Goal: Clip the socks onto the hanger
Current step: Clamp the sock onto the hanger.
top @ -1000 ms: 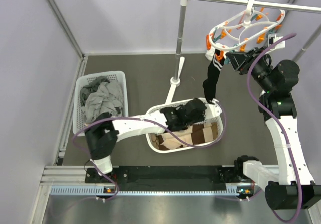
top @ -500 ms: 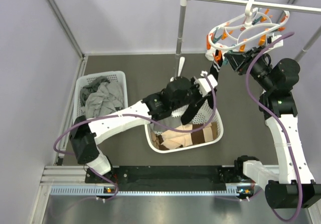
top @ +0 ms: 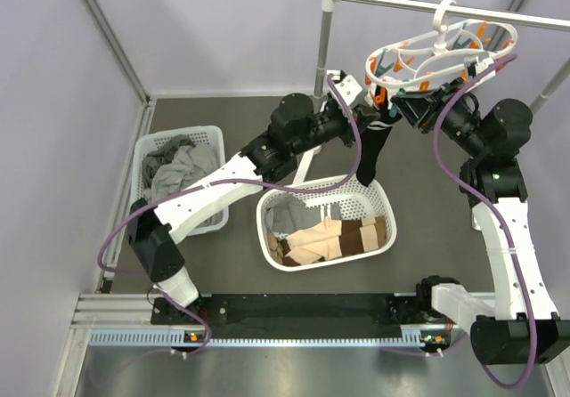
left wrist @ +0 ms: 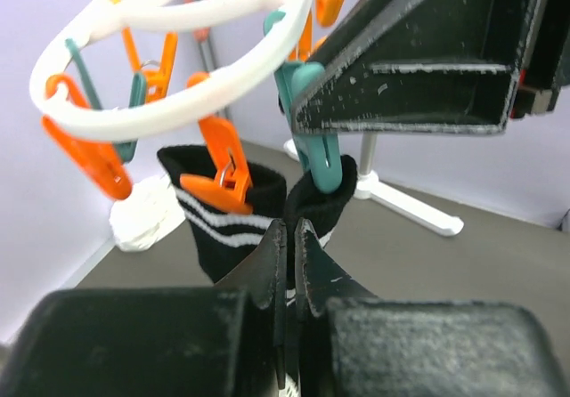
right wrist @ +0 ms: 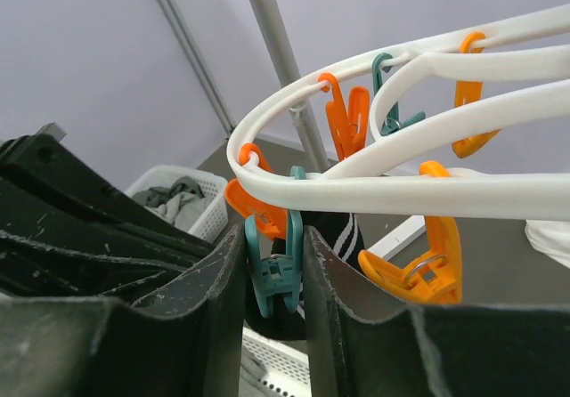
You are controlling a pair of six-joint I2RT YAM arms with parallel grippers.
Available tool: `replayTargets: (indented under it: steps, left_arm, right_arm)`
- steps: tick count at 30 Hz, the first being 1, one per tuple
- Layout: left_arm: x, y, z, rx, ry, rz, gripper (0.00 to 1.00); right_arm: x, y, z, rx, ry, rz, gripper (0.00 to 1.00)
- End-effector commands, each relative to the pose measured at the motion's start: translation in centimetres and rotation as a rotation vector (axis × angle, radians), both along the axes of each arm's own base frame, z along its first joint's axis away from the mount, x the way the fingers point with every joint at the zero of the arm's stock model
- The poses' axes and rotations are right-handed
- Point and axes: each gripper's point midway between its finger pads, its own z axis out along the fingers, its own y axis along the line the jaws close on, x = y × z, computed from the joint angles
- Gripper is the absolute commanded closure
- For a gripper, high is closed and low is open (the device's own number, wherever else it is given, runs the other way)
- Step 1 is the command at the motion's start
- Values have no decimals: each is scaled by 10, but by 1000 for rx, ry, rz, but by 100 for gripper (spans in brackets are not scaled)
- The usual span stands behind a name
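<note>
Inspection, left to right. A white mesh plastic laundry basket [top: 183, 133] stands at the far left and holds a heap of grey garments [top: 178, 176]. The left arm reaches up and across from its base. The left gripper [left wrist: 287, 237] has its jaws pressed together right at the cuff of a long black sock with white stripes [top: 374, 148] (whether cloth is nipped between them cannot be told). This sock hangs from the near rim of the hanger, its lower end dangling above a second white mesh basket [top: 331, 183]. An orange plastic peg [left wrist: 223, 170] sits at the striped part of the cuff, and a teal plastic peg [left wrist: 312, 139] sits on the fold just beside it. The second basket contains tan socks with dark brown bands [top: 329, 237] and a grey sock [top: 287, 219]. The white plastic oval double-ring hanger [right wrist: 427, 192] hooks onto a metal rail [top: 427, 4] and tilts. The right gripper [right wrist: 274, 263] is clamped on the teal plastic peg, one finger on either side.
</note>
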Motion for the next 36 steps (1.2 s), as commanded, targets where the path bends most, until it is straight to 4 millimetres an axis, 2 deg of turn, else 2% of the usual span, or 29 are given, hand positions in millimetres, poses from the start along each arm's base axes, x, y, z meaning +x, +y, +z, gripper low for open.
replayTargets:
  steps: [1, 8, 15, 19, 27, 36]
  left_arm:
    - [-2, -9, 31, -104, -9, -73, 100]
    - [0, -13, 29, -105, 3, -84, 100]
    - [-7, -8, 46, -139, -23, -106, 100]
    - [-10, -5, 47, -138, -25, -107, 100]
    - [4, 3, 54, -164, -16, -43, 100]
    - [6, 3, 65, -204, -14, -33, 100]
  right_arm:
    - [-20, 17, 20, -27, -88, 121, 100]
    - [-21, 19, 22, -37, -100, 141, 100]
    - [-18, 18, 16, -50, -95, 126, 100]
    - [-17, 16, 16, -60, -99, 116, 100]
    - [-21, 18, 18, -63, -102, 131, 100]
    - [-23, 18, 21, -59, -108, 135, 100]
